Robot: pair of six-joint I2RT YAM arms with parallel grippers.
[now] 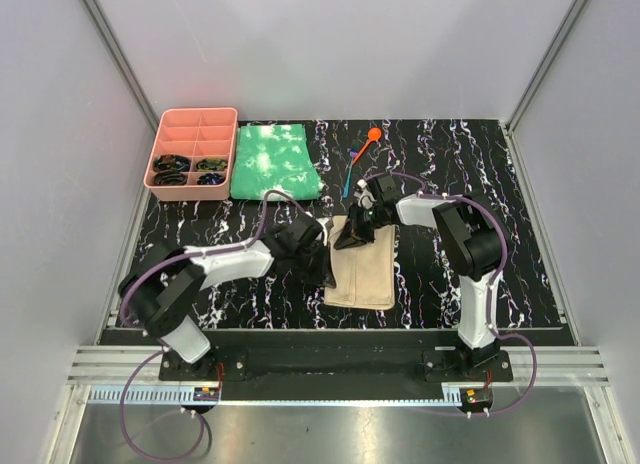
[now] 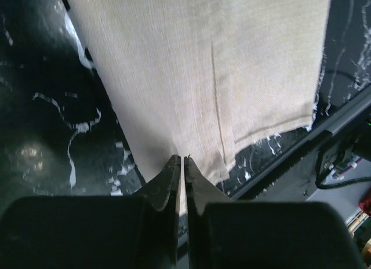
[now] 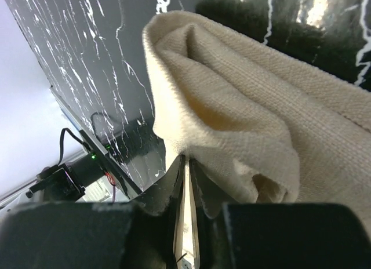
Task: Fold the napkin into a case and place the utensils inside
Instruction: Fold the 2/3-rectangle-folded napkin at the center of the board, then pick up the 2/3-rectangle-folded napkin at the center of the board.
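Observation:
The tan napkin [image 1: 362, 269] lies folded on the black marbled table between the two arms. My right gripper [image 1: 351, 238] is shut on its far left corner, and the cloth [image 3: 249, 106] rises bunched from the closed jaws [image 3: 186, 159]. My left gripper [image 1: 327, 278] is at the napkin's left edge; its jaws [image 2: 181, 159] are shut, with the tips resting on top of the flat cloth [image 2: 232, 66]. The utensils lie on the table beyond the napkin: an orange spoon [image 1: 372, 137] and a slim blue one [image 1: 350, 174], touching neither gripper.
A pink compartment tray [image 1: 197, 112] holding dark items stands at the back left. A green-and-white mottled cloth [image 1: 273, 161] lies beside it. The table's front rail [image 2: 330, 127] runs close to the napkin's near edge. Enclosure walls bound both sides.

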